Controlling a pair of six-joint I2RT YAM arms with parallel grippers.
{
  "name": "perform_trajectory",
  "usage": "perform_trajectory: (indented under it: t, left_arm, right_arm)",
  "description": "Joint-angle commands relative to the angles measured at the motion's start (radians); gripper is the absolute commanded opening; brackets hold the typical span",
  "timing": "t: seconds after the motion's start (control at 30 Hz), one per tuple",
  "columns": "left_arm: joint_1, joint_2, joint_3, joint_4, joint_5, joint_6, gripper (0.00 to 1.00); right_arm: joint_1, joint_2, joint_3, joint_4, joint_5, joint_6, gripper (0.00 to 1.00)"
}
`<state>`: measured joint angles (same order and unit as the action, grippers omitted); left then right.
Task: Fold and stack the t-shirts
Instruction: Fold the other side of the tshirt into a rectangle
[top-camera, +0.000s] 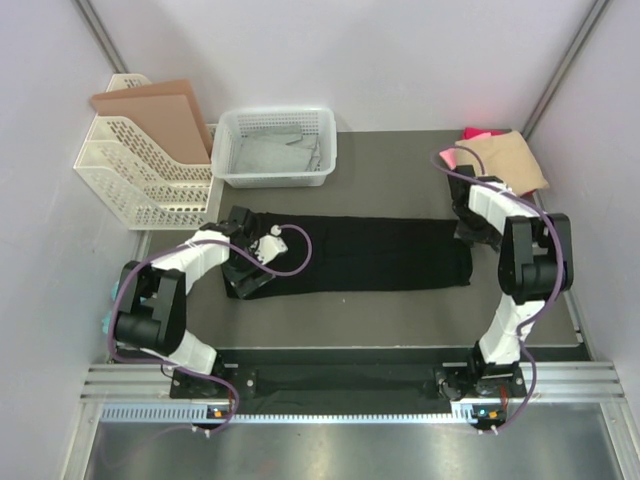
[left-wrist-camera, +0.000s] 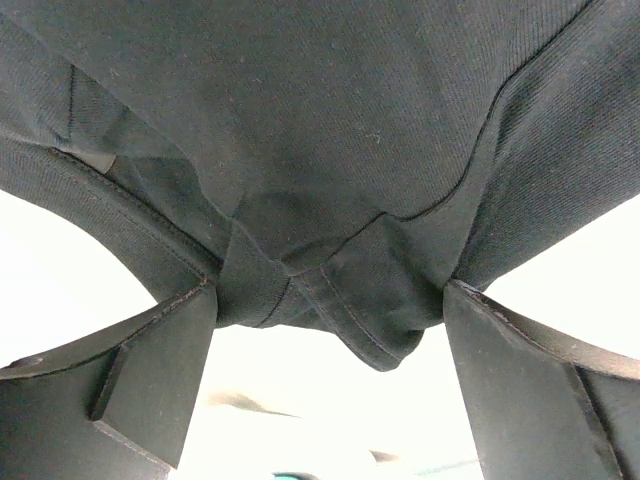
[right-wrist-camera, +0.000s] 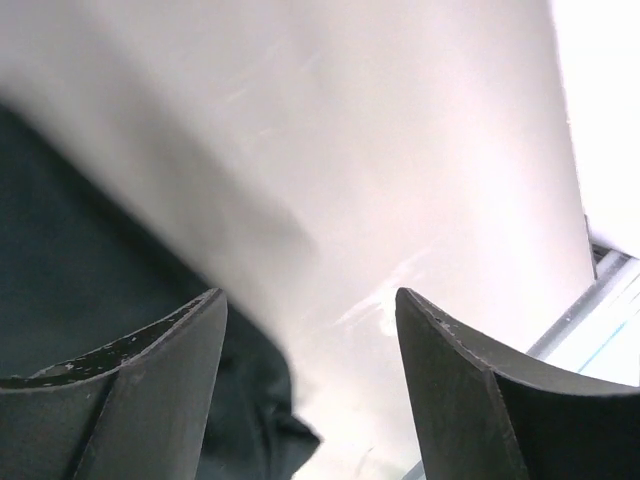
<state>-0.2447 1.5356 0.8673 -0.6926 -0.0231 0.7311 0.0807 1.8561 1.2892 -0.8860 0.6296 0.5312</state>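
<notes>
We find the left hand (left-wrist-camera: 330, 300) spread to its full width. Its fingers (left-wrist-camera: 130, 380) stand well apart, and a bunched fold of the black t-shirt (left-wrist-camera: 320, 130) fills the gap between their tips. The cloth is not squeezed flat. In the top view this hand sits on the left end of the shirt, towards the left edge of the worktop (top-camera: 400, 315).

We find the right hand (right-wrist-camera: 310, 300) spread as well. Nothing lies between its fingers, and a pale surface and a corner of the black cloth show in the gap. An edge of the black cloth runs under the finger at the left of the right wrist view. In the top view this hand stands at the right end of the shirt, near the right edge of the worktop.

The black t-shirt is folded into a long narrow band. It lies across the middle of the worktop, running from left to right between the two hands.

The tan t-shirt (top-camera: 512, 160) lies in the far right corner. It rests on the pink t-shirt (top-camera: 468, 134), of which only the edges show.

A white mesh basket (top-camera: 275, 180) stands at the far edge, left of the middle, with grey cloth (top-camera: 270, 150) inside. A white rack (top-camera: 130, 185) stands beside the far left corner and holds brown cardboard sheets (top-camera: 160, 115).
</notes>
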Motion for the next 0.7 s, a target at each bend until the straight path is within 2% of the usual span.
perform_trajectory:
  t: [0.0, 0.1, 0.2, 0.27, 0.3, 0.37, 0.67]
  left_arm:
    - [0.015, -0.029, -0.017, -0.093, -0.041, 0.034, 0.99]
    - [0.015, -0.032, -0.008, -0.102, -0.035, 0.028, 0.99]
    - [0.015, -0.048, -0.017, -0.097, -0.029, 0.031, 0.99]
    - [0.015, -0.051, -0.021, -0.096, -0.029, 0.031, 0.99]
    - [0.015, -0.049, -0.021, -0.097, -0.028, 0.031, 0.99]
    - [0.015, -0.043, -0.017, -0.099, -0.028, 0.028, 0.99]
    - [0.015, -0.048, -0.004, -0.107, -0.046, 0.027, 0.99]
  right_arm:
    - [-0.050, -0.162, -0.040, 0.047, 0.058, 0.058, 0.70]
    - [-0.133, -0.293, -0.109, 0.105, -0.109, 0.030, 0.70]
    - [-0.108, -0.388, -0.169, 0.128, -0.282, 0.000, 0.69]
    - [-0.070, -0.437, -0.198, 0.125, -0.335, -0.002, 0.68]
    - [-0.011, -0.449, -0.226, 0.125, -0.337, 0.000, 0.69]
    - [0.014, -0.453, -0.246, 0.121, -0.361, 0.009, 0.70]
    - [-0.047, -0.431, -0.352, 0.233, -0.625, -0.031, 0.78]
